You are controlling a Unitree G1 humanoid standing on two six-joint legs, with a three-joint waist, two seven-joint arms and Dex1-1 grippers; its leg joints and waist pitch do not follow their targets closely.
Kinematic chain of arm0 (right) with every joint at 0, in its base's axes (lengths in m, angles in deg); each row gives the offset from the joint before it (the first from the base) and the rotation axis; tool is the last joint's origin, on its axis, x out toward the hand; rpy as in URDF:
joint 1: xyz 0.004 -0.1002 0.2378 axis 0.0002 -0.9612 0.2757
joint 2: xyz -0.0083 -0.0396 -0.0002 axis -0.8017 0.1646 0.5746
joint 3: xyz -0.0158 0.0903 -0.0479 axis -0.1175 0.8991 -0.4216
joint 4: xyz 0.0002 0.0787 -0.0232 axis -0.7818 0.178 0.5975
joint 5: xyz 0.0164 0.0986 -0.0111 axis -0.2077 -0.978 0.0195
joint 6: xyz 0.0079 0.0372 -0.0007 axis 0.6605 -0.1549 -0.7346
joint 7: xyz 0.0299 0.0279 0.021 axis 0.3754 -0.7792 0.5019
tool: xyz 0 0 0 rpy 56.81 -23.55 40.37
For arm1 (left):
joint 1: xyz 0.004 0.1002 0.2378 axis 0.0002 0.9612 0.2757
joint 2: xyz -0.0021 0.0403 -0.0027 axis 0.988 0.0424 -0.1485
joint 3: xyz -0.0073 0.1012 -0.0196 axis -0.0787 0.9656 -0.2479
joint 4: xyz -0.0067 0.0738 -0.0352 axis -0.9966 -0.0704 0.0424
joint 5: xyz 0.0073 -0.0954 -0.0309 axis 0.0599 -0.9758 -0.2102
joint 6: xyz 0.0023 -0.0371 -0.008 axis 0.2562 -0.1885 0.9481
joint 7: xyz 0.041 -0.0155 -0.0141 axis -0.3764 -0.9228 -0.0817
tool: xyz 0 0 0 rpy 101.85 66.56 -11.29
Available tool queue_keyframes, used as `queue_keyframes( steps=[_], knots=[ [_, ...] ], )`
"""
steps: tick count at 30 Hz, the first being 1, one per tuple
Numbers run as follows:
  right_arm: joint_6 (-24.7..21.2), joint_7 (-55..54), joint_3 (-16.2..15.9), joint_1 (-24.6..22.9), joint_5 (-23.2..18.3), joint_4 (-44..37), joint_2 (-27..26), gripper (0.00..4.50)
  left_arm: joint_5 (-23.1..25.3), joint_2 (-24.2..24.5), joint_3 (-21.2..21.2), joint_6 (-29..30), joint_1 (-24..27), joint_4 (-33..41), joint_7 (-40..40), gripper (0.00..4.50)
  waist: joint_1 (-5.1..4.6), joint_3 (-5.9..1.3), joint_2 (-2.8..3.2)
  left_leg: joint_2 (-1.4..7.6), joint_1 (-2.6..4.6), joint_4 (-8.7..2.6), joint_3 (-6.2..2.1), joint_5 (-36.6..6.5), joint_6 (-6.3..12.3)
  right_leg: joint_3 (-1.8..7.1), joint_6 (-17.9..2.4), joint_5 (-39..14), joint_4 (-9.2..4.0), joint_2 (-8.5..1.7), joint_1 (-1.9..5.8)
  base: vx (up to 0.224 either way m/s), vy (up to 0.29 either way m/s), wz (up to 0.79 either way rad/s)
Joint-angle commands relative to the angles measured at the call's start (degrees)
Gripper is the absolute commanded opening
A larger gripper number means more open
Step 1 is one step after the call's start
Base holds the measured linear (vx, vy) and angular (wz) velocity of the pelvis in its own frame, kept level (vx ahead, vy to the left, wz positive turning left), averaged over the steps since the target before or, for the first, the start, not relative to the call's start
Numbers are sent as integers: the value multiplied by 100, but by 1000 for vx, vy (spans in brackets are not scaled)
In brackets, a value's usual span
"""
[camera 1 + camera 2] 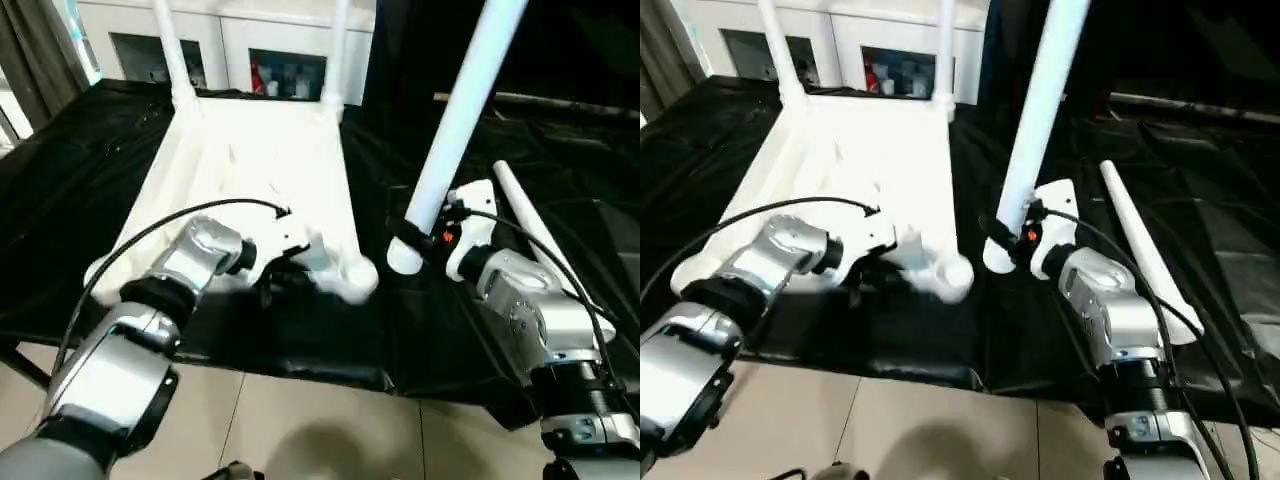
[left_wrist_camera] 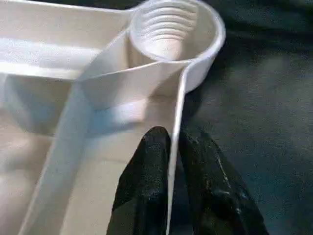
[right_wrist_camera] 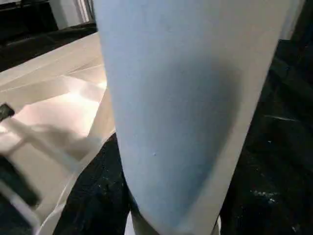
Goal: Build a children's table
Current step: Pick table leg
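Observation:
The white tabletop (image 1: 250,150) lies underside up on a black cloth, with two legs (image 1: 170,50) (image 1: 337,50) standing in its far corner sockets. My left gripper (image 1: 285,262) is shut on the tabletop's thin rim wall (image 2: 177,98), one black finger (image 2: 146,186) on each side, just short of the empty near-right socket (image 2: 168,29). My right gripper (image 1: 412,238) is shut on a third leg (image 1: 455,120). That leg rises steeply and tilts right, and its lower end (image 1: 402,258) sits just right of that socket (image 1: 355,278). Another leg (image 1: 530,230) lies loose on the cloth beside my right wrist.
The black cloth (image 1: 80,200) covers the work surface and drops off at the near edge onto a tiled floor (image 1: 300,430). A white cabinet with glass doors (image 1: 285,60) stands behind the tabletop. A curtain (image 1: 40,50) hangs at the far left.

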Motion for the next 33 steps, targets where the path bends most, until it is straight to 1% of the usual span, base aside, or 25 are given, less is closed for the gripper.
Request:
queue_keyframes(
  steps=[1, 2, 3, 4, 5, 6, 7, 8, 9, 10, 11, 12, 15, 17, 19, 20, 21, 22, 23, 24, 26, 27, 28, 30, 33],
  knots=[
    [-35, 55, -21, -55, 6, -185, 62, 191, -114, 23, 219, 214, 173, 459, -460, 38, 24, -498, 106, 145, 155, -380, -92, -994, -1, 240, -1678, 80, -317, -334, 336, 0, 0, 0],
    [-35, 54, -24, -59, 8, -190, 60, 191, -106, 33, 236, 227, 202, 515, -499, 34, 18, -495, 88, 145, 150, -381, -83, -1025, 10, 242, -1676, 75, -323, -323, 335, 0, 0, 0],
    [-35, 54, -24, -59, 8, -190, 60, 191, -106, 33, 236, 227, 202, 515, -499, 29, 23, -490, 94, 136, 157, -380, -79, -1080, 7, 242, -1660, -34, -347, -323, 330, 0, 0, 0],
    [-30, 66, -44, -73, 22, -202, 64, 191, -87, 23, 258, 333, 281, 674, -440, 11, 30, -485, 98, 148, 161, -387, -83, -1159, -32, 243, -1638, -155, -349, -329, 332, 0, 0, 0],
    [-27, 73, -61, -89, 37, -218, 57, 191, -74, -32, 240, 470, 372, 859, -282, 4, 33, -471, 108, 146, 163, -393, -84, -1219, -48, 242, -1620, -248, -366, -325, 321, 0, 0, 0],
    [-31, 78, -87, -110, 41, -248, 53, 191, -39, -163, 141, 746, 458, 1074, 110, 1, 31, -465, 104, 148, 178, -399, -81, -1339, -80, 243, -1576, -434, -388, -322, 309, 0, 0, 0],
    [-31, 78, -101, -118, 40, -256, 54, 191, -25, -234, 78, 879, 470, 1122, 301, 1, 31, -463, 105, 164, 186, -404, -84, -1396, -105, 245, -1576, -505, -388, -333, 313, 0, 0, 0],
    [-25, 75, -115, -123, 43, -257, 52, 191, 0, -304, 24, 896, 464, 1099, 499, 1, 33, -452, 103, 156, 194, -400, -80, -1482, -120, 245, -1546, -677, -417, -325, 297, 0, 0, 0],
    [-24, 72, -125, -129, 47, -264, 44, 191, 45, -347, -14, 955, 473, 1113, 662, 0, 35, -451, 100, 147, 190, -407, -84, -1509, -125, 244, -1473, -867, -443, -329, 304, 0, 0, 0],
    [-34, 67, -131, -138, 50, -286, 21, 191, 174, -403, -55, 1044, 481, 1102, 1063, 0, 32, -451, 101, 146, 161, -412, -102, -1484, -137, 241, -1384, -975, -449, -331, 321, 0, 0, 0],
    [-34, 67, -131, -138, 50, -286, 20, 191, 177, -404, -56, 1046, 481, 1102, 1072, 0, 23, -446, 92, 142, 151, -419, -106, -1481, -137, 239, -1337, -1030, -461, -328, 324, 0, 0, 0],
    [-59, 59, -121, -143, 33, -310, 0, 191, 215, -430, -92, 1144, 473, 1083, 1285, 0, 18, -452, 88, 135, 148, -419, -110, -1485, -146, 235, -1263, -1100, -465, -322, 323, 0, 0, 0],
    [-127, 48, -96, -163, -29, -393, -34, 191, 301, -465, -182, 1327, 475, 1061, 1839, 0, -54, -440, 70, 106, 123, -422, -122, -1495, -127, 223, -1137, -1381, -513, -312, 321, 0, 0, 0],
    [-150, 54, -100, -179, -42, -416, -36, 191, 323, -424, -181, 1264, 568, 1169, 1878, 0, -97, -441, 71, 102, 97, -427, -138, -1473, -115, 213, -1062, -1508, -528, -306, 325, 0, 0, 0],
    [-157, 55, -113, -192, -54, -430, -25, 191, 293, -378, -166, 1148, 692, 1349, 1734, 0, -109, -444, 57, 106, 108, -424, -138, -1485, -97, 216, -1069, -1524, -541, -309, 308, 0, 0, 0],
    [-158, 54, -113, -194, -55, -431, -24, 191, 291, -374, -163, 1136, 703, 1366, 1722, 0, -119, -445, 61, 109, 101, -425, -138, -1469, -88, 219, -1087, -1485, -533, -307, 309, 0, 0, 0],
    [-163, 55, -118, -206, -64, -439, -12, 191, 274, -301, -108, 928, 840, 1584, 1533, 0, -119, -454, 65, 120, 109, -424, -141, -1430, -72, 220, -1123, -1394, -518, -308, 300, 0, 0, 0],
    [-162, 58, -118, -206, -64, -436, -9, 191, 249, -293, -110, 909, 861, 1617, 1488, 0, -143, -455, 62, 118, 106, -422, -128, -1400, -52, 223, -1152, -1280, -507, -288, 289, 0, 0, 0],
    [-162, 60, -117, -205, -64, -434, -6, 191, 229, -287, -112, 894, 877, 1642, 1453, 0, -133, -460, 77, 123, 127, -420, -127, -1394, -48, 224, -1181, -1230, -505, -289, 277, 0, 0, 0],
    [-166, 62, -116, -206, -64, -435, -3, 191, 193, -278, -112, 886, 904, 1689, 1410, 46, -138, -460, 89, 126, 126, -420, -121, -1357, -41, 227, -1237, -1084, -488, -284, 276, 0, 0, 0],
    [-182, 73, -117, -199, -59, -434, 0, 191, 123, -269, -161, 989, 893, 1718, 1430, 57, -132, -463, 69, 131, 128, -421, -112, -1327, -36, 227, -1290, -910, -466, -277, 278, 0, 0, 0],
    [-190, 77, -117, -201, -59, -440, 0, 191, 110, -266, -171, 1040, 885, 1724, 1456, 63, -121, -466, 78, 129, 134, -417, -107, -1313, -30, 229, -1311, -869, -458, -284, 278, 0, 0, 0],
    [-197, 86, -125, -196, -57, -442, 1, 191, 148, -253, -192, 901, 842, 1638, 1591, 63, -117, -464, 76, 127, 131, -418, -104, -1298, -21, 231, -1317, -843, -461, -286, 281, 0, 0, 0],
    [-202, 104, -132, -193, -65, -441, 0, 191, 143, -243, -240, 861, 786, 1554, 1647, 69, -108, -460, 70, 123, 133, -416, -97, -1299, -10, 237, -1300, -854, -473, -289, 278, 0, 0, 0],
    [-209, 115, -147, -200, -67, -451, 6, 191, 107, -227, -319, 851, 726, 1510, 1642, 69, -103, -444, 70, 121, 138, -426, -99, -1402, -44, 236, -1236, -1095, -498, -297, 273, 0, 0, 0]
  ],
)
